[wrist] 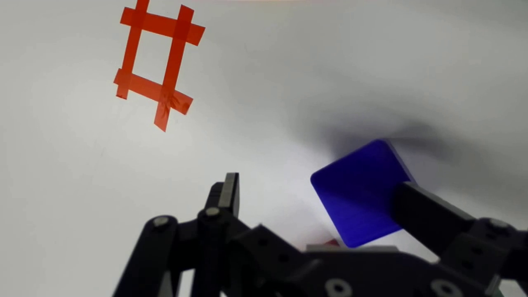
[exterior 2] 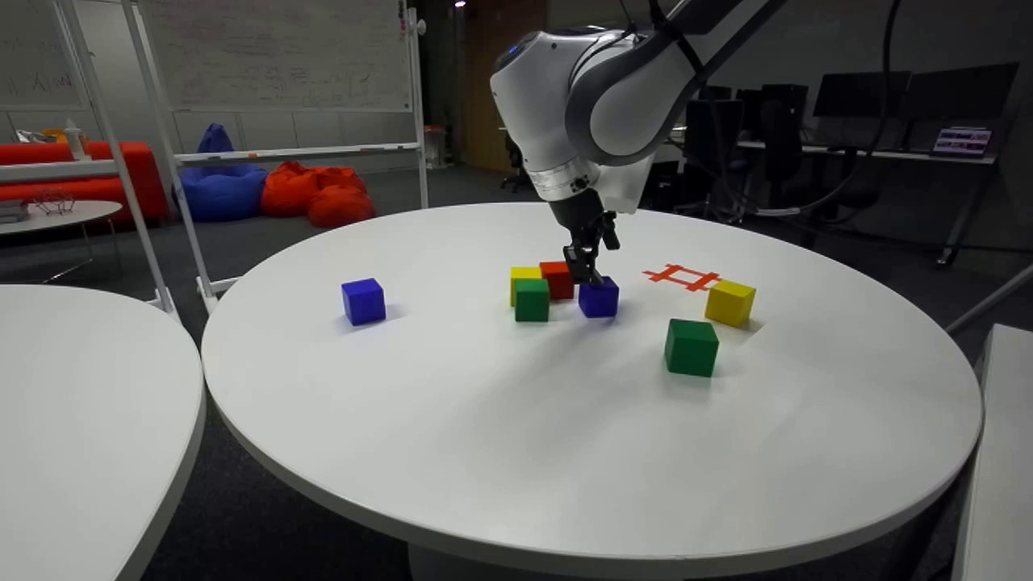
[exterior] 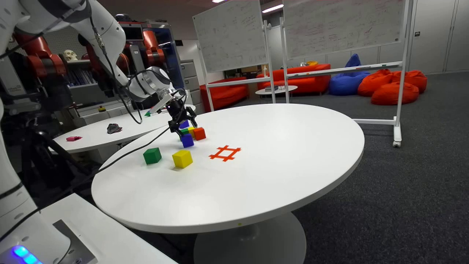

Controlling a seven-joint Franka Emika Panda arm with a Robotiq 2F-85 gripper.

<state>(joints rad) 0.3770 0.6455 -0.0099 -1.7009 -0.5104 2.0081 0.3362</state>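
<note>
In an exterior view I saw three cubes [exterior 2: 539, 292] clustered mid-frame on the table [exterior 2: 484, 420], a fourth cube [exterior 2: 599, 300] just right, below the gripper [exterior 2: 605, 263]. A fifth [exterior 2: 363, 302] sat alone at left; at right, a sixth [exterior 2: 730, 303] stood behind a seventh [exterior 2: 692, 348], near a tape outline [exterior 2: 686, 283].

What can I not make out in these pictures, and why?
Wrist view: a corner of the blue cube, hidden by the tool; contact unclear.
Wrist view: most of the red cube, also behind the tool.
Wrist view: one tip of the tape mark, cut by the top edge.
Both exterior views: whiteboard writing, too small to read.
</note>
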